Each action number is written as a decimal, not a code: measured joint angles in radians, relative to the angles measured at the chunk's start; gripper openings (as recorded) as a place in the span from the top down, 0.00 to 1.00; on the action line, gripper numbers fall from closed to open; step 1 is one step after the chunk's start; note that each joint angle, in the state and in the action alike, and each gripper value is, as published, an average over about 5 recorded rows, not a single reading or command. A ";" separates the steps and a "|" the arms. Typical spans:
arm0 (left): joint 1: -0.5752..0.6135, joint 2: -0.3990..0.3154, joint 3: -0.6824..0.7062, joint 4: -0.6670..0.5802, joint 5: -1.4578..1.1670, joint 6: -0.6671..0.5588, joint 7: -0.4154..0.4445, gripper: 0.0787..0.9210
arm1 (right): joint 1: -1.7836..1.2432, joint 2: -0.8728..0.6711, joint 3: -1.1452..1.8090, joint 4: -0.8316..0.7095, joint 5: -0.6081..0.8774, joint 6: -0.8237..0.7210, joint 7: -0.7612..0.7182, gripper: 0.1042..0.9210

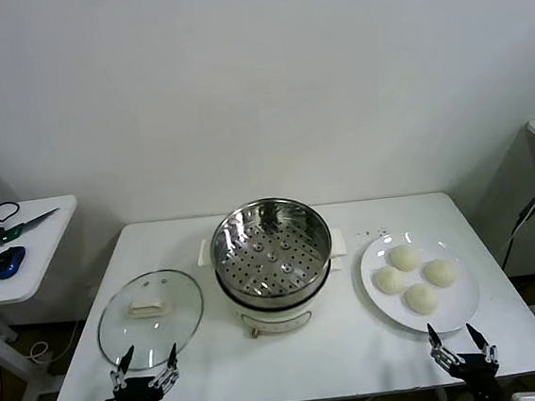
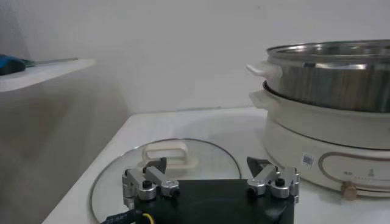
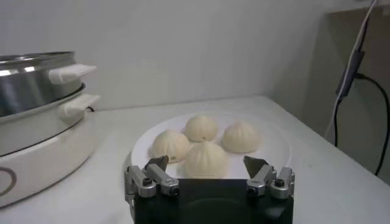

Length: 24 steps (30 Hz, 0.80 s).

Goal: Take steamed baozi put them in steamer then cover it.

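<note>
Your left claw [image 1: 147,375] stands wide open and empty, the round clear glass lid [image 1: 151,318] just beyond it on the white tabletop [image 1: 338,345]. Your right claw [image 1: 463,346] is equally spread, empty, four off-white domed buns [image 1: 413,277] on a white plate [image 1: 449,316] just ahead, the shiny steel steamer basket [image 1: 271,245] between both.

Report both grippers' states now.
Left gripper: open, empty, at the cover.
Right gripper: open, empty, near the plate of baozi.

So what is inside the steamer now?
The steamer holds no buns; only its bare perforated floor shows. All four buns sit on the plate. The inside of the pot below is hidden.
</note>
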<state>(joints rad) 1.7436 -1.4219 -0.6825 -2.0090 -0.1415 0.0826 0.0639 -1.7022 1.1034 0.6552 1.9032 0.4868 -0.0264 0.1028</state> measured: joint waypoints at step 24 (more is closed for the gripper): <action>0.000 -0.018 0.018 -0.015 0.031 -0.003 0.008 0.12 | 1.008 -0.564 -0.608 -0.464 -0.263 -0.089 -0.689 0.12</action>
<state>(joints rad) 1.7436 -1.4403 -0.6641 -2.0241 -0.1109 0.0792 0.0721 -0.6943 0.5392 0.0470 1.4394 0.2240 -0.1157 -0.5867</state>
